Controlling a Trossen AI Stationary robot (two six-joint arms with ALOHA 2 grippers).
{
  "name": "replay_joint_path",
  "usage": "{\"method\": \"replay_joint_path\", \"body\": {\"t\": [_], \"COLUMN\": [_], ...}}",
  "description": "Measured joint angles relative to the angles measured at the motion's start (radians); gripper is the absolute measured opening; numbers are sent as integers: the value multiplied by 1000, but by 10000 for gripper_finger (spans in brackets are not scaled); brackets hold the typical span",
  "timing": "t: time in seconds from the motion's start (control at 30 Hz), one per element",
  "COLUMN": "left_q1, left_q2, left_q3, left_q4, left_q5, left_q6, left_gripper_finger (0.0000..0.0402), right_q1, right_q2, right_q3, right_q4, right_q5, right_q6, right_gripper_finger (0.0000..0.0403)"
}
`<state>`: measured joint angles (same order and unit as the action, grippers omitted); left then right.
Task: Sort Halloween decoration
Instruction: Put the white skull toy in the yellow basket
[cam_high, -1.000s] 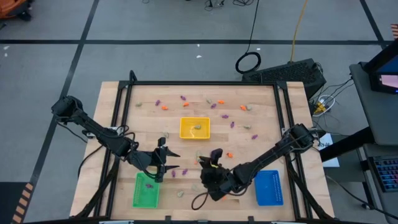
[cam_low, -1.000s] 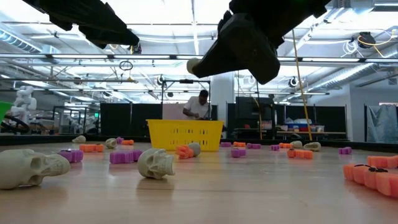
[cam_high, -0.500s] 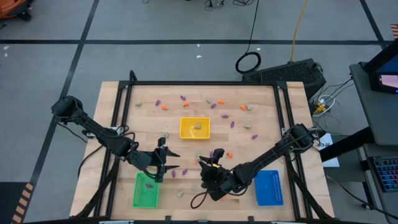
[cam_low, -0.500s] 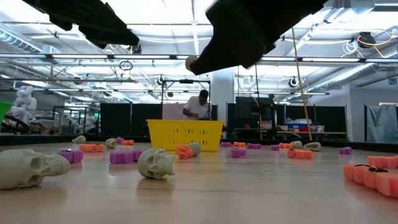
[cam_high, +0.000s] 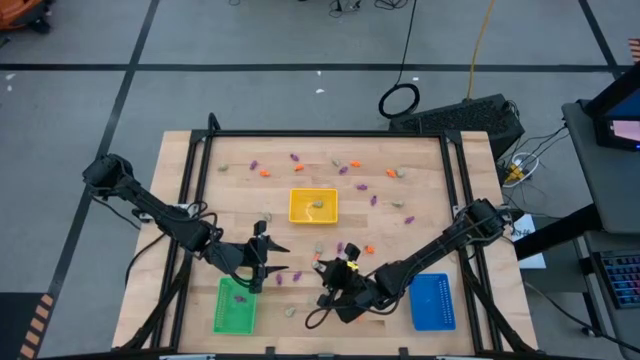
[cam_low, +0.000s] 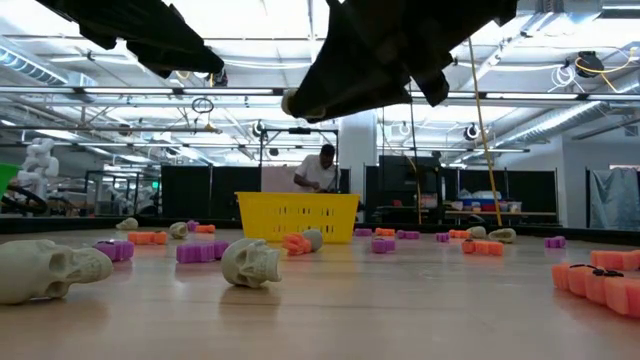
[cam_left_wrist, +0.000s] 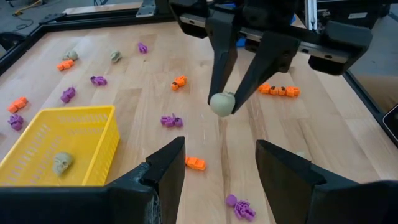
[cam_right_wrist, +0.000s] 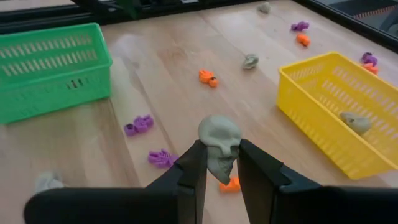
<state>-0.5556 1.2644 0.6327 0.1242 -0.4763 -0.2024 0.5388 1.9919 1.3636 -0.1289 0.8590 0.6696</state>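
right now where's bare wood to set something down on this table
Free patch: the strip between the yellow tray and the table's left rail. Crowded: the far band of trinkets beyond the yellow tray, and the near middle, where both arms meet between the green tray and the blue tray.

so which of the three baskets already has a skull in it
The yellow basket, mid-table: one pale skull lies inside. The green basket holds a purple trinket, and the blue basket shows nothing.

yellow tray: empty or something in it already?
Not empty. The yellow tray holds one pale skull, also seen in the left wrist view. The right gripper has its jaws shut on a second pale skull, above the table.
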Motion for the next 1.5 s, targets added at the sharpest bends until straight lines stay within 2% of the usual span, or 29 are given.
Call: {"method": "replay_joint_path", "body": {"t": [0.23, 0.43, 0.83, 0.97, 1.27, 1.4, 1.5], "left_q1": [0, 0, 0, 0, 0, 0, 0], "left_q2": [0, 0, 0, 0, 0, 0, 0], "left_q3": [0, 0, 0, 0, 0, 0, 0], "left_q4": [0, 0, 1, 2, 1, 0, -3], "left_q5": [0, 0, 0, 0, 0, 0, 0], "left_q6": [0, 0, 0, 0, 0, 0, 0], "left_gripper_finger": [193, 193, 193, 193, 193, 193, 193], "right_q1": [0, -1, -1, -12, -81, -150, -210], "right_q2": [0, 0, 0, 0, -1, -11, -16], "right_q3": [0, 0, 0, 0, 0, 0, 0], "right_q4": [7, 13, 12, 12, -18, -18, -23], "right_q5": [1, 3, 3, 21, 191, 206, 141], "right_q6": [-4, -101, -543, -601, -711, -742, -756], "right_gripper_finger": [66, 66, 66, 66, 66, 66, 66]}}
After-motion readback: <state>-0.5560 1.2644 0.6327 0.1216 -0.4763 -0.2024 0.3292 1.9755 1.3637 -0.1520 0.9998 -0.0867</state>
